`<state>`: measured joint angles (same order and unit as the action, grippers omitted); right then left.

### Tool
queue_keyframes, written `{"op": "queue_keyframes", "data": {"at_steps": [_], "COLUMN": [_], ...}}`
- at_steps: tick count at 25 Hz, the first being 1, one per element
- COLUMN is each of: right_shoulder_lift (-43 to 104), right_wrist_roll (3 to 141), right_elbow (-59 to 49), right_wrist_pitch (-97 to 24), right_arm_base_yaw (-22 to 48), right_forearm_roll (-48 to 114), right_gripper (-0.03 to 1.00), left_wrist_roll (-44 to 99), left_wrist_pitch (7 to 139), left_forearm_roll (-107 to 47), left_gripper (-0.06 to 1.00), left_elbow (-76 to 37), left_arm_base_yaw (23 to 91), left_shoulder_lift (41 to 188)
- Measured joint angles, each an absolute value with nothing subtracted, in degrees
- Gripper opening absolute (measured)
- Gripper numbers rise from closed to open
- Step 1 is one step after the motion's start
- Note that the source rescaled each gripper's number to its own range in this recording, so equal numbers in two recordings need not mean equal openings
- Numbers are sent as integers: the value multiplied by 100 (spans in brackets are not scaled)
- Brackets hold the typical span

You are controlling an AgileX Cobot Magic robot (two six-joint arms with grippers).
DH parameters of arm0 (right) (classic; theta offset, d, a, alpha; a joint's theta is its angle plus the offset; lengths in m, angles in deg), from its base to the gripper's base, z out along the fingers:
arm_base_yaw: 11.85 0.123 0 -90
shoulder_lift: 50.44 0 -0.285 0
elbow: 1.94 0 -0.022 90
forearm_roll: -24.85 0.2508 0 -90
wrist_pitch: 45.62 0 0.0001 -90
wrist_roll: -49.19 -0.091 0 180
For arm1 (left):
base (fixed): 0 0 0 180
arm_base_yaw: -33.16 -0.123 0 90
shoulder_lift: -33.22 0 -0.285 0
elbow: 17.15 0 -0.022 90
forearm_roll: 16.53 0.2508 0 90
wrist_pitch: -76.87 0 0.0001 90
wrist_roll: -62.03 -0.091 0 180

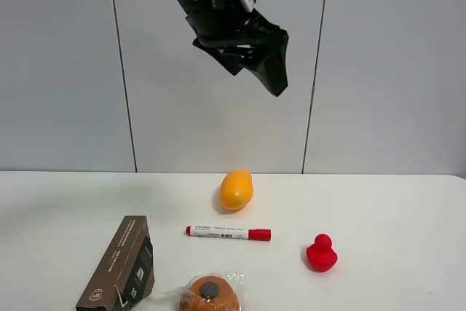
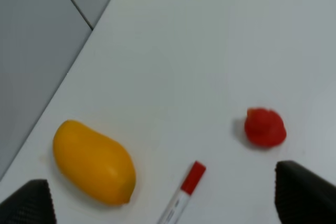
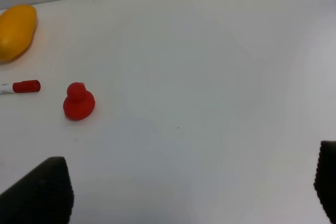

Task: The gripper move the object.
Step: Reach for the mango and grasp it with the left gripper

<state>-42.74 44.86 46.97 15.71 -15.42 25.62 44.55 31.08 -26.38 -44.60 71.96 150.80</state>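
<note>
The yellow-orange mango [image 1: 237,189] lies on the white table [image 1: 378,202] near the back wall, free of any grip. It also shows in the left wrist view [image 2: 94,162] and at the edge of the right wrist view [image 3: 16,31]. My left gripper [image 1: 258,71] hangs high above the table, well above the mango. In its own view [image 2: 165,200] its fingers stand wide apart with nothing between them. My right gripper [image 3: 184,187] is open and empty above the right part of the table; it is out of the exterior view.
A red-capped white marker [image 1: 228,232] lies in front of the mango. A small red duck [image 1: 321,253] stands to the right. A brown box [image 1: 120,264] and a round brown-orange item in clear wrap [image 1: 210,294] sit at the front left.
</note>
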Motion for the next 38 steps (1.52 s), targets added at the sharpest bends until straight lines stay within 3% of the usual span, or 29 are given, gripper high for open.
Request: {"op": "queue_keyframes", "data": {"at_steps": [14, 25, 38], "right_shoulder_lift": [-4274, -4274, -4274], "right_wrist_roll": [4486, 4486, 4486], "right_elbow": [4697, 4697, 4697], "right_wrist_pitch": [1571, 1571, 1571], "right_arm_base_yaw": [-1542, -1542, -1542], "right_forearm_roll": [2562, 2562, 2562], "right_gripper": [100, 100, 100], "left_wrist_roll": [7306, 8308, 8296], "left_wrist_pitch": [2208, 2113, 2041], "left_forearm_roll": [-2470, -2481, -2136], "left_gripper": [81, 81, 81], "left_elbow": [-6058, -6833, -7308], "left_arm_base_yaw": [6432, 6404, 6424], "left_shoulder_lift": [16811, 17732, 18588]}}
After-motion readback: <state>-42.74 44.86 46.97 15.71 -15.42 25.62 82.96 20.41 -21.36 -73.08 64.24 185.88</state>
